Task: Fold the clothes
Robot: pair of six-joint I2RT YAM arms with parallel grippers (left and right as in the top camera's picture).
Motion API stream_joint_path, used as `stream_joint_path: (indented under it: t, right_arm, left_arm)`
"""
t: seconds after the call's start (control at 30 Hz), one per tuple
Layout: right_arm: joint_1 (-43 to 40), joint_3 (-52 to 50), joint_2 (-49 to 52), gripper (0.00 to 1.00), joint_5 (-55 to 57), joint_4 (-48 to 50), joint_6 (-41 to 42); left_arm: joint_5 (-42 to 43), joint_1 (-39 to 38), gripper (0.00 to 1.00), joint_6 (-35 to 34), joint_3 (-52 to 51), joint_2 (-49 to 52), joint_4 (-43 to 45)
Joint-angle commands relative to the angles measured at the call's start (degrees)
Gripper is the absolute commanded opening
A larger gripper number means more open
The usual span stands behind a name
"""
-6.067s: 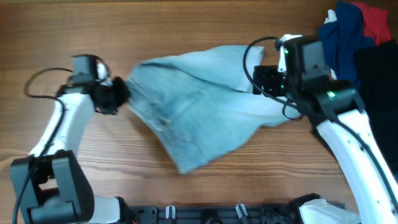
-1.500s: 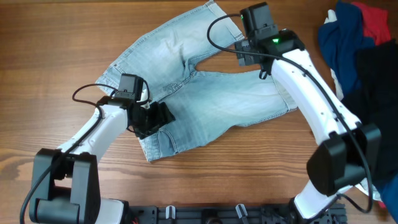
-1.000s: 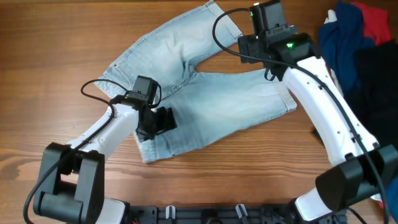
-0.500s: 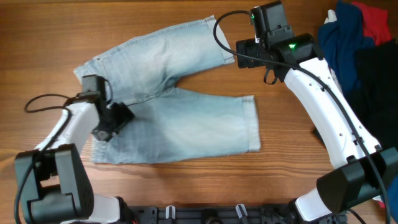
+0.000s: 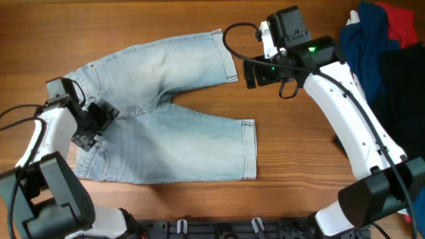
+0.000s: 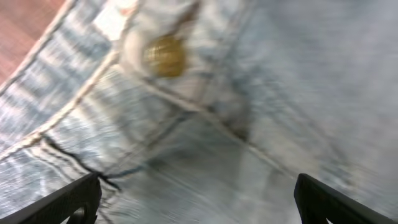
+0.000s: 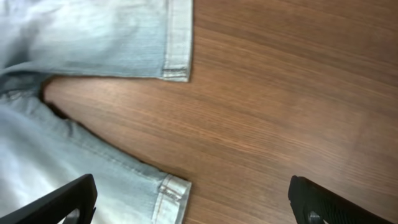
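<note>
The clothes, light blue denim shorts, lie spread flat on the wooden table, waistband to the left and both legs pointing right. My left gripper hovers low over the waistband end, jaws open and holding nothing. In the left wrist view denim fills the frame, with a brass button near the top and the left gripper wide apart over the fabric. My right gripper is open over bare wood just right of the upper leg's hem. The lower leg's hem lies on the table, nearer the front edge than the right gripper.
A heap of dark navy and red garments and a black garment sit at the far right edge. A black rail runs along the table's front edge. Bare wood shows right of the shorts.
The shorts have slid left and flattened out. My left gripper travelled left with the waistband and its jaws have widened off the cloth. My right gripper dropped slightly down and left, still open.
</note>
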Motion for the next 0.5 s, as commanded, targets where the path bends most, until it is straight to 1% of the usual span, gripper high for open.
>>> stream_joint_path:
  t: [0.0, 0.03, 0.1, 0.17, 0.3, 0.4, 0.47]
  right_arm:
    - [-0.2, 0.1, -1.0, 1.0, -3.6, -1.2, -2.2]
    - [-0.1, -0.6, -1.0, 1.0, -6.6, -3.4, -2.8]
    - [-0.1, -2.1, -1.0, 1.0, -8.8, -5.7, -2.5]
    - [-0.1, -4.9, -1.0, 1.0, -9.1, -7.0, 0.1]
    - [0.3, -10.3, -1.0, 1.0, -9.1, -6.7, 5.2]
    - [2.0, -14.3, -1.1, 1.0, -9.2, -5.6, 6.5]
    - [4.2, -16.6, -1.6, 1.0, -9.3, -4.7, 7.0]
  left_arm:
    - [2.7, -0.5, 1.0, 1.5, 2.1, -6.4, -0.9]
    - [1.8, -0.4, 1.0, 1.0, 2.1, -8.9, -3.3]
    - [0.2, -0.5, 1.0, -0.3, 2.1, -11.1, -6.6]
    - [0.3, -0.5, 1.0, -1.1, 2.1, -13.2, -10.4]
    - [0.1, -0.4, 1.0, -4.0, 2.1, -16.1, -18.3]
    - [-0.3, -0.4, 1.0, -5.8, 2.0, -17.3, -22.1]
    - [-2.0, -0.4, 1.0, -9.2, 2.0, -17.8, -24.5]
